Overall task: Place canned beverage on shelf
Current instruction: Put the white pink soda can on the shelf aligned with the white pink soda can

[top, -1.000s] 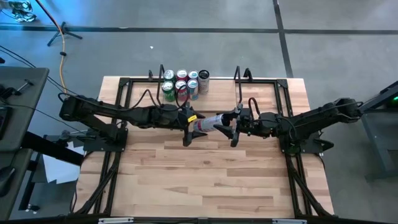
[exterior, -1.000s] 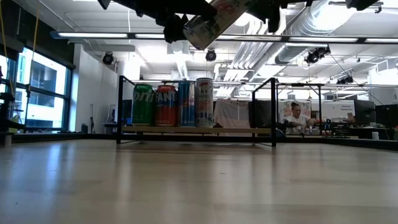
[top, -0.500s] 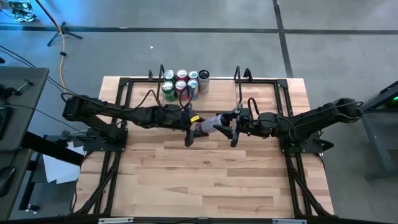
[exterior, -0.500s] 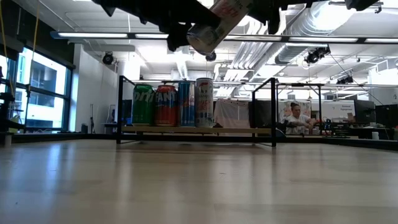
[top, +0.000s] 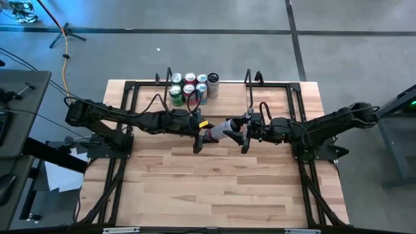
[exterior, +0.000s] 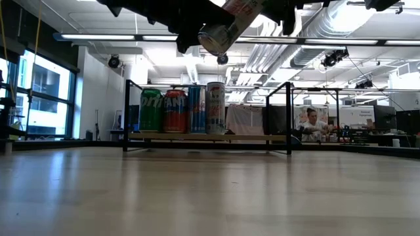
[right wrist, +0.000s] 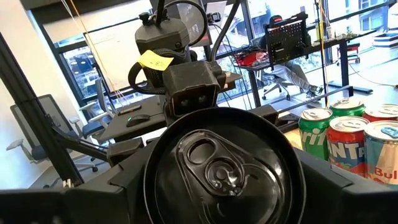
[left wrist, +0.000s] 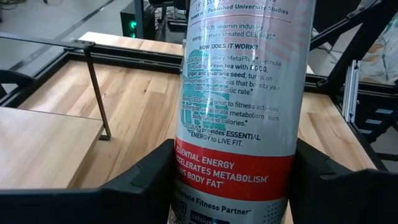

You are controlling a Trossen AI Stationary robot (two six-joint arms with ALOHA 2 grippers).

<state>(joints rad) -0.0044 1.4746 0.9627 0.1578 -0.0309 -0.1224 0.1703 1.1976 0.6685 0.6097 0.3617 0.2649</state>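
Since a second ago the left gripper (top: pixel 198 134) has closed on the slim white-and-red aluminium beverage can (top: pixel 218 129) and its fingers now clamp the can's lower end. High over mid-table, the right gripper (top: pixel 244 134) grips the can's top end. At the far edge, the pale-wood shelf with black wire uprights (exterior: pixel 249 137) carries seven upright cans (top: pixel 190 87).

White can (left wrist: pixel 242 106) reading "ESSENTIAL ENERGY", "ACCELERATES METABOLISM", "HOW DOES IT WORK?", "Fitness Partner"
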